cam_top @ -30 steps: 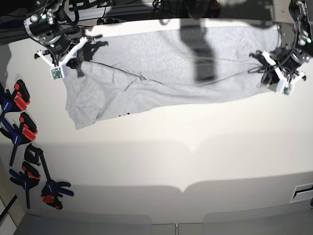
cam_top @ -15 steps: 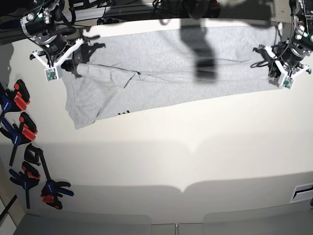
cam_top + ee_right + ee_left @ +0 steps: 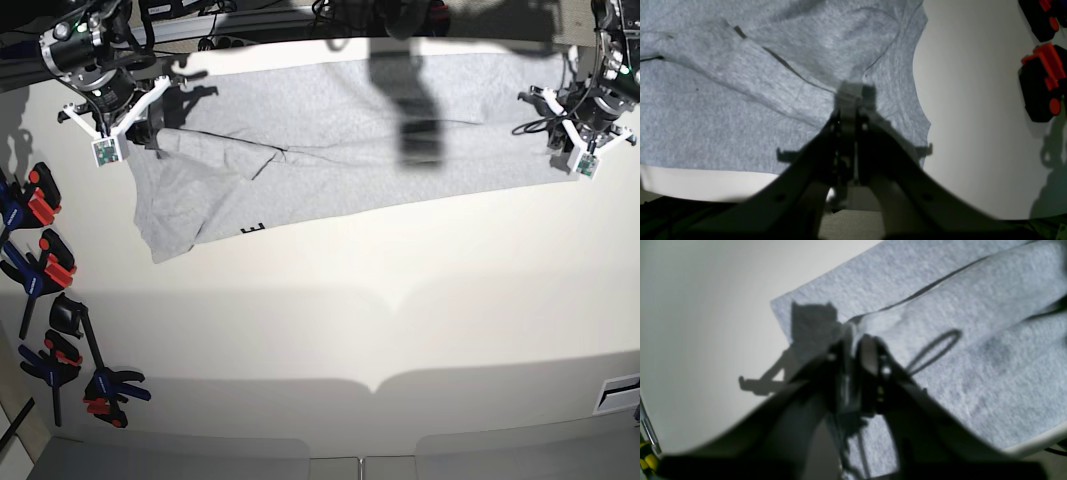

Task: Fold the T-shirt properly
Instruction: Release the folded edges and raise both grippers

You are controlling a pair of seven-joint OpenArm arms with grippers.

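Note:
The light grey T-shirt [image 3: 340, 130] lies stretched across the far part of the white table, folded over lengthwise, with a bit of black lettering [image 3: 252, 230] at its near edge. My left gripper [image 3: 572, 135] is at the base view's right, starting to open on a pinched fold of the T-shirt [image 3: 940, 340] near its corner; in the left wrist view the gripper [image 3: 855, 340] has the cloth between its fingers. My right gripper [image 3: 150, 135] is at the base view's left, shut on the T-shirt [image 3: 740, 83]; in the right wrist view the gripper [image 3: 853, 91] holds a bunched fold.
Several red, black and blue clamps [image 3: 40, 270] lie along the table's left edge and show in the right wrist view [image 3: 1043, 83]. Cables and dark gear sit behind the table's far edge [image 3: 300, 45]. White table [image 3: 380, 320] stretches in front of the T-shirt.
My left gripper has moved toward the far edge, pulling the held layer of the T-shirt back. The fold has tightened and more black lettering shows at the near edge.

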